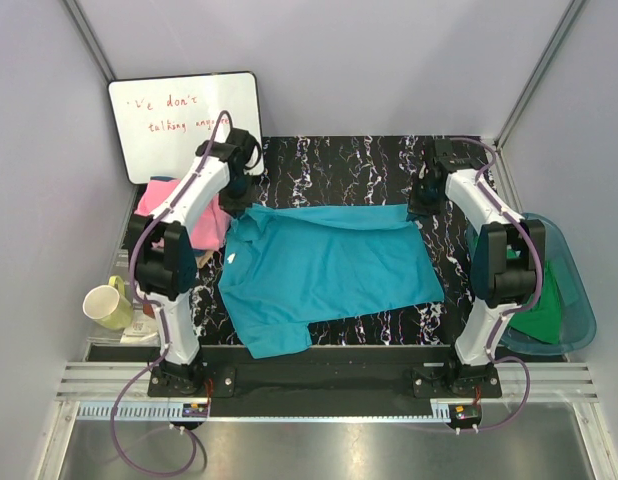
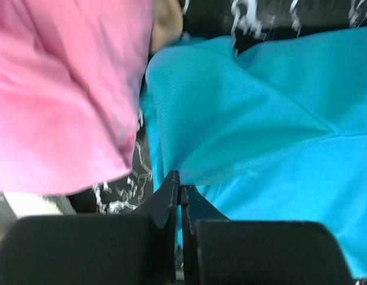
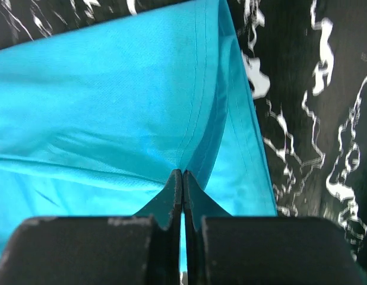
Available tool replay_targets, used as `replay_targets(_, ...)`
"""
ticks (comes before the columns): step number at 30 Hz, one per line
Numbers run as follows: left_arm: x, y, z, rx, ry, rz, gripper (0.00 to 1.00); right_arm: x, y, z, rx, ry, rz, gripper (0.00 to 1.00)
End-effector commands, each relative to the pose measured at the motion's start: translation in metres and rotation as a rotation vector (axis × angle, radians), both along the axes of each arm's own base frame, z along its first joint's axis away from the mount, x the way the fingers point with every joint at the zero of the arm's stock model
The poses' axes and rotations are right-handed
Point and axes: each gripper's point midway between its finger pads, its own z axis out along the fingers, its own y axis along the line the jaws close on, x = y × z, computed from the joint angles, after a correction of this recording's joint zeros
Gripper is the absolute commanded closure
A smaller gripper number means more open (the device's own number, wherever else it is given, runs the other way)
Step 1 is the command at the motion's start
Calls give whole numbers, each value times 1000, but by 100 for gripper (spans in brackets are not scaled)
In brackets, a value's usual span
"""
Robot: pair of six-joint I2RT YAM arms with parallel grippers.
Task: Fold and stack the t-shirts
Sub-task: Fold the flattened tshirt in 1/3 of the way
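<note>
The left gripper (image 2: pixel 178 178) is pinched tight on the rear left edge of the teal t-shirt (image 1: pixel 329 265). The right gripper (image 3: pixel 182 175) is clamped on its rear right corner, where the cloth creases into the tips. The shirt lies spread across the black marbled bench (image 1: pixel 339 160). A pink t-shirt (image 1: pixel 199 225) lies just to its left, and a green t-shirt (image 1: pixel 544 310) sits in the blue tub (image 1: pixel 579 300) at the right. Behind them, a whiteboard (image 1: pixel 184 120) bears red handwriting: "We don't", then "talking" and a word partly hidden by the left arm.

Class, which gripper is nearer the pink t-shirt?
Left. The left gripper pinches the teal t-shirt right beside the pink t-shirt; the right gripper pinches the teal t-shirt's opposite corner, farther away.
</note>
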Motion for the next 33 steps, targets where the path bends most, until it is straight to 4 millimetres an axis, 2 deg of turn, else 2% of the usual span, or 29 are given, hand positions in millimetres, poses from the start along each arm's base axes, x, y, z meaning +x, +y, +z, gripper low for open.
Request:
replay_targets(1,-30,5,19,16,6,18,100,-17,-7,0,-23,80,-34,100)
replay_targets(5,-57,9,3,59,77,14,100,-26,-17,-21,-91,175,-38,100)
replay_targets(9,-74,14,-9,119,133,14,100,-31,-19,-40,-109,268,-36,100)
replay_targets(10,-78,13,-11,127,142,7,100,-32,-23,-48,-135,287,-44,100)
replay_targets(17,-108,13,-28,194,244,-27,100,-29,-33,-73,-197,336,-45,100)
replay_targets(18,-112,12,-32,202,267,-34,93,-29,-33,-74,-199,345,-42,100)
replay_targets(19,-115,11,-33,203,278,-37,68,-30,-34,-75,-202,356,-39,100)
replay_targets(20,-120,12,-33,213,287,-40,56,-30,-35,-75,-204,356,-38,100)
replay_targets(21,-123,12,-31,227,285,-47,38,-30,-35,-73,-208,350,-38,100)
replay_targets(22,-124,13,-29,240,278,-45,15,-28,-35,-66,-210,327,-40,100)
replay_targets(23,-126,15,-25,243,264,-48,6,-25,-36,-63,-209,312,-44,100)
replay_targets(24,-126,15,-23,247,253,-47,1,-21,-36,-57,-207,292,-48,100)
replay_targets(28,-112,14,-9,242,168,-32,1,-8,-33,-37,-195,229,-44,99)
replay_targets(31,-91,8,4,234,102,-21,1,-4,-33,-29,-198,213,-38,64)
replay_targets(32,-79,4,10,228,74,-20,1,-2,-36,-26,-215,202,-43,57)
replay_targets(33,-73,2,14,221,56,-16,1,0,-38,-23,-225,190,-48,45)
